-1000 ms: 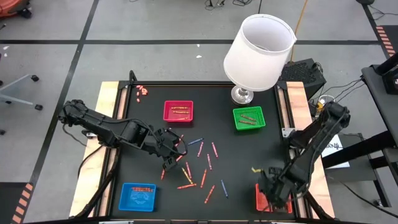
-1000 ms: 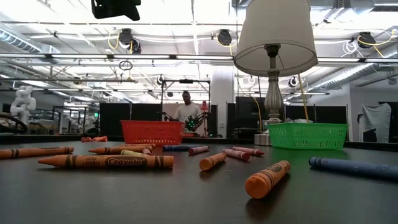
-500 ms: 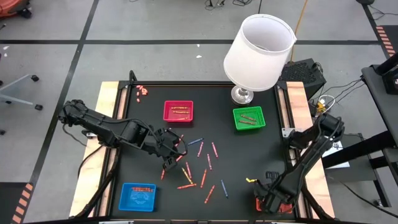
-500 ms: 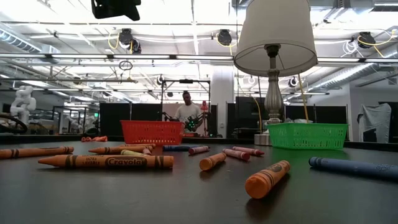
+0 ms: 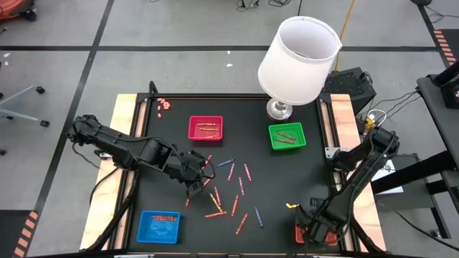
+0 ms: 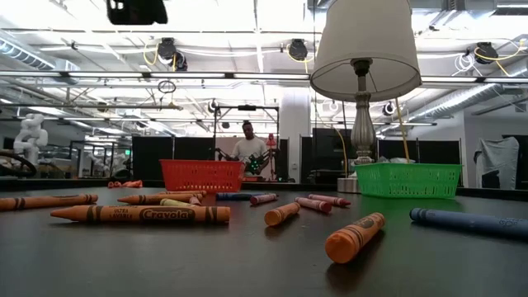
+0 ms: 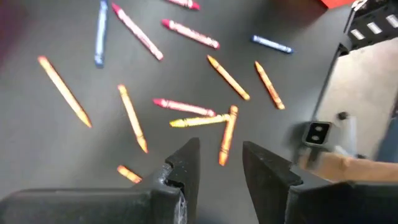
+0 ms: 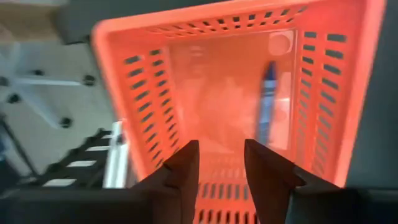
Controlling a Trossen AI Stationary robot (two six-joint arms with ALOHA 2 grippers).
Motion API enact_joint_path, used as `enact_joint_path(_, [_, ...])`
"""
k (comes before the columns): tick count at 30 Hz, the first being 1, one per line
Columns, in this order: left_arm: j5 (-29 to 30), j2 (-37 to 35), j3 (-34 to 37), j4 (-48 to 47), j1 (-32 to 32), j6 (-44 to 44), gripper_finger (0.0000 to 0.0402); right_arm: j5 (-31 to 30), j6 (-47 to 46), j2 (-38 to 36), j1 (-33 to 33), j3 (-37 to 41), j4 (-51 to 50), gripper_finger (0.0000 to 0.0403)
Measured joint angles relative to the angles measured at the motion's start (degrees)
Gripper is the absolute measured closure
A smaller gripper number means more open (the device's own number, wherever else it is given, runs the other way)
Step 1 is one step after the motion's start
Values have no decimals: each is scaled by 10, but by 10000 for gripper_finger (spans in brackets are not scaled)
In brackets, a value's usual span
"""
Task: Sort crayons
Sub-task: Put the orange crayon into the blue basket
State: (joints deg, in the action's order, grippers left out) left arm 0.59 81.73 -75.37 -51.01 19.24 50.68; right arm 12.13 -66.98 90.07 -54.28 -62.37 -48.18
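Because the crayons [image 5: 228, 188] are thin, light wax sticks, probably stiff but snappable and apt to roll, each is best pinched across its middle, at right angles to its length. Most lie scattered on the black table [image 5: 287, 179] just ahead of the left gripper [image 7: 219, 163], whose fingers stand apart and empty over them. The right gripper [image 8: 221, 163] hangs directly above the orange tray [image 8: 155, 112], jaws parted and holding nothing, a blue crayon [image 8: 268, 102] lying in the tray beneath it.
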Motion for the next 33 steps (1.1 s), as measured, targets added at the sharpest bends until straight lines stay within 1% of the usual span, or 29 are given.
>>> enact_joint_path(3, [-4, 0, 0, -18, 6, 28, 282, 1, -25, -35, -2, 0, 3, 283])
enact_joint_path(9, [37, 0, 0, -58, 5, 45, 282, 1, -87, -112, -2, 0, 6, 288])
enact_joint_path(11, [37, 0, 0, -75, -1, 77, 282, -2, -115, -140, -2, 0, 16, 290])
enact_joint_path(14, [30, 0, 0, -96, -9, 143, 282, -35, -161, -180, -2, 0, 21, 294])
enact_joint_path(18, [35, 0, 0, -104, -18, 160, 281, -112, -196, -236, -2, 0, 42, 301])
enact_joint_path(20, [52, 7, 0, -102, -21, 156, 278, -162, -200, -260, -2, 0, 47, 305])
enact_joint_path(24, [56, 24, 0, -97, -27, 124, 266, -273, -194, -300, -2, 0, 47, 312])
enact_joint_path(30, [66, 55, 0, -93, -28, 119, 260, -447, -184, -329, 5, 0, 46, 314])
enact_joint_path(33, [67, 76, 0, -91, -28, 114, 261, -518, -167, -331, 12, 0, 47, 314])
